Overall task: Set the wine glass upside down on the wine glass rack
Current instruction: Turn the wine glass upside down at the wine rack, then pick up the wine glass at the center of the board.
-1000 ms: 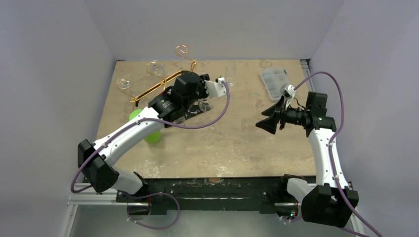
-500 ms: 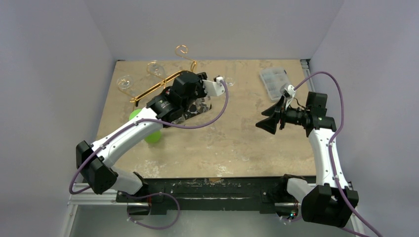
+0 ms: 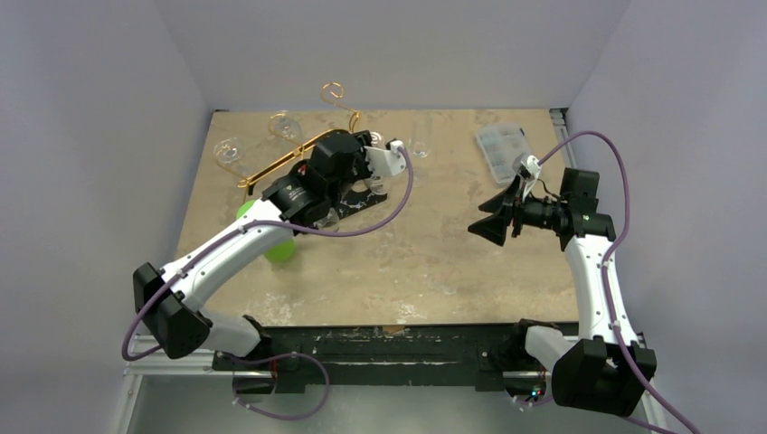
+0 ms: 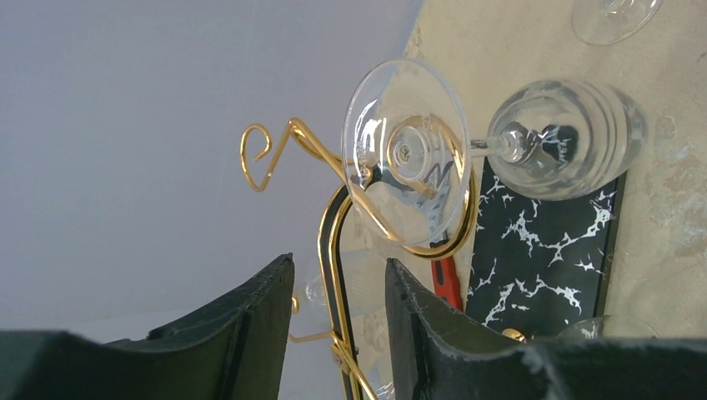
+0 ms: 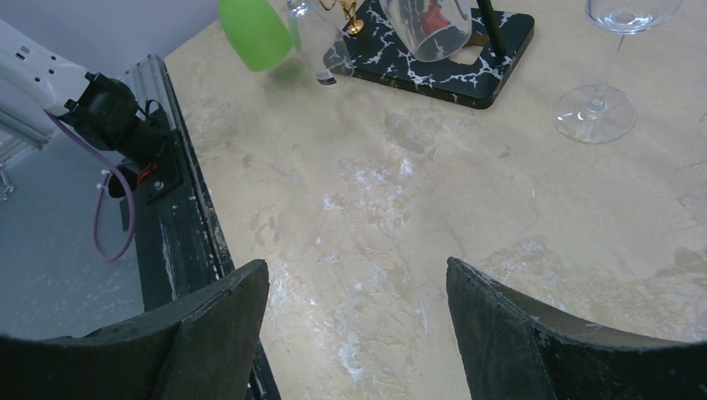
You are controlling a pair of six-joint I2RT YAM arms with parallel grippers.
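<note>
The left gripper [image 4: 339,275] is hovering just short of the wine glass rack [image 4: 323,250], its fingers standing apart and gripping nothing. The wine glass [image 4: 500,142] is hanging upside down on the rack, foot caught in a gold loop, stem running straight down, bowl pointing at the black board [image 4: 550,250] beneath. The right gripper [image 5: 357,265] is gaping wide and empty, well away from the rack.

Plain pale lavender walls [image 3: 90,136] enclose a beige marbled table [image 3: 434,262] on three sides.
</note>
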